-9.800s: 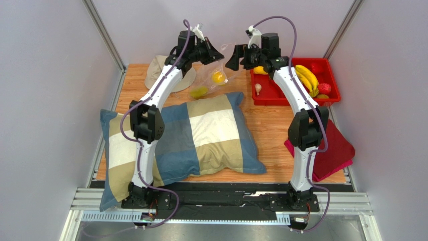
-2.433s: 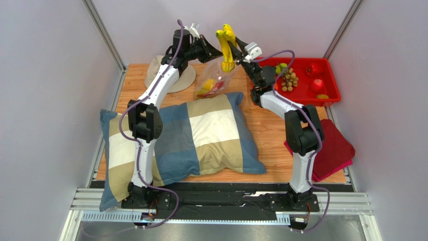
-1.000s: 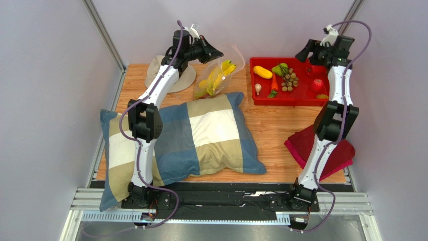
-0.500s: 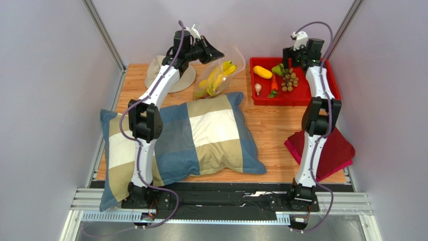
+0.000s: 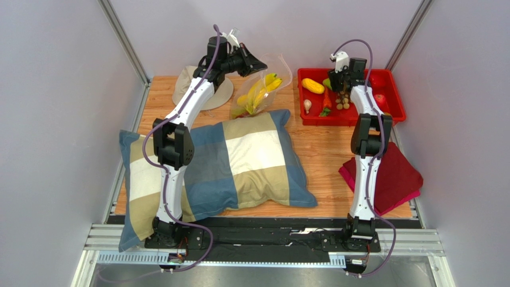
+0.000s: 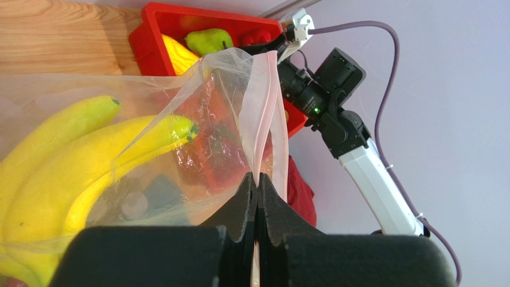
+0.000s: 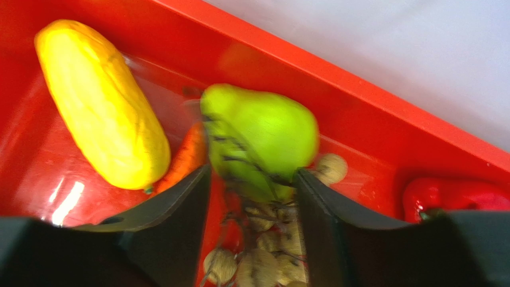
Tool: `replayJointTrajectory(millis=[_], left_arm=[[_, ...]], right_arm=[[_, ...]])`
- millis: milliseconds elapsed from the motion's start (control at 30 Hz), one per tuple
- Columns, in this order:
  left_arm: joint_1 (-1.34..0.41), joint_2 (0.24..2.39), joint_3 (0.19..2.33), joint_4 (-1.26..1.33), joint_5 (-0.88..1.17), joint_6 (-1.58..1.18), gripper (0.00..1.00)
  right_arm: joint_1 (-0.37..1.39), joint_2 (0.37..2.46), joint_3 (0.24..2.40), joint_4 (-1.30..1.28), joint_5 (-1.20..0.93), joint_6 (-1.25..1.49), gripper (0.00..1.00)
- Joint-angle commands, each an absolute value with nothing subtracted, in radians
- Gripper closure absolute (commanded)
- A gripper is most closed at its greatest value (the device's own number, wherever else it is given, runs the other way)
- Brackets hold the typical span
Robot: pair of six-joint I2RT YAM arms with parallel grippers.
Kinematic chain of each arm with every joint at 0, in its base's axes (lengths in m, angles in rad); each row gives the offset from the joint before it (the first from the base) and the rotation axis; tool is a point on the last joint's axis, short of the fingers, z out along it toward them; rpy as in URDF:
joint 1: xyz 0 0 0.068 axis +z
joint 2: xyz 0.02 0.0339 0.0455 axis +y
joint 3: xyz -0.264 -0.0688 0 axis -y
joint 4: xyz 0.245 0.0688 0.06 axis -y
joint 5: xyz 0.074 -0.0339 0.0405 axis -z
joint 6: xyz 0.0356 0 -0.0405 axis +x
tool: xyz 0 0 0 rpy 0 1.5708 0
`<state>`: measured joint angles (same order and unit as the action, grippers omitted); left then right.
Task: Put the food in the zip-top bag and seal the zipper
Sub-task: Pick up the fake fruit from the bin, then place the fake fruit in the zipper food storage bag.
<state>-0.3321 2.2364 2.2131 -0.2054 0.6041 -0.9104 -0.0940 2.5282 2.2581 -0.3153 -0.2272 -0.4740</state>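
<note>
My left gripper (image 5: 258,64) is shut on the pink zipper (image 6: 266,113) of the zip-top bag (image 5: 263,89), holding its mouth up at the table's back. Yellow bananas (image 6: 78,161) and some red and green pieces lie inside the bag (image 6: 209,137). My right gripper (image 7: 251,173) is down in the red tray (image 5: 395,95), open, its fingers on either side of the green pear's (image 7: 263,137) lower end and the tan bunch (image 7: 269,251). I cannot tell whether they touch. Beside them lie a yellow fruit (image 7: 102,104), an orange carrot (image 7: 185,155) and a red pepper (image 7: 455,197).
A checked pillow (image 5: 227,161) fills the table's middle and left. The beige hat (image 5: 185,86) lies behind the left arm. A red cloth (image 5: 395,176) sits at the right front. A red apple (image 5: 381,98) and a small pale piece (image 5: 307,106) are also in the tray.
The right arm has swung left from the tray's far right corner to the pear and tan bunch, and its jaws have narrowed. The left gripper and bag have stayed put.
</note>
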Motion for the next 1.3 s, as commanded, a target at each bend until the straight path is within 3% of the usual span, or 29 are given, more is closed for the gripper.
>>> replayJointTrajectory(millis=[0,33,167,567,867,1267], left_arm=[[-0.334,2.237,2.275,-0.193,0.638,-0.905,1.00],[-0.334,2.238,2.292,-0.195,0.646,-0.907,1.00],[-0.334,2.226,2.316,-0.195,0.660,-0.908,1.00],[-0.327,2.207,2.220,-0.074,0.686,-1.034,1.00],[-0.322,2.224,2.218,-0.080,0.687,-1.028,1.00],[-0.322,2.212,2.215,-0.071,0.693,-1.035,1.00]], right_arm=[[-0.094,2.504,2.289,-0.255,-0.190,-0.511,0.58],[-0.094,2.497,2.286,-0.253,-0.190,-0.511,0.75],[-0.094,2.450,2.264,-0.245,-0.187,-0.505,1.00],[-0.121,2.205,2.181,-0.126,-0.245,-0.330,1.00],[-0.097,1.976,2.105,0.110,-0.498,0.118,1.00],[0.069,1.861,2.049,0.379,-0.603,0.587,1.00]])
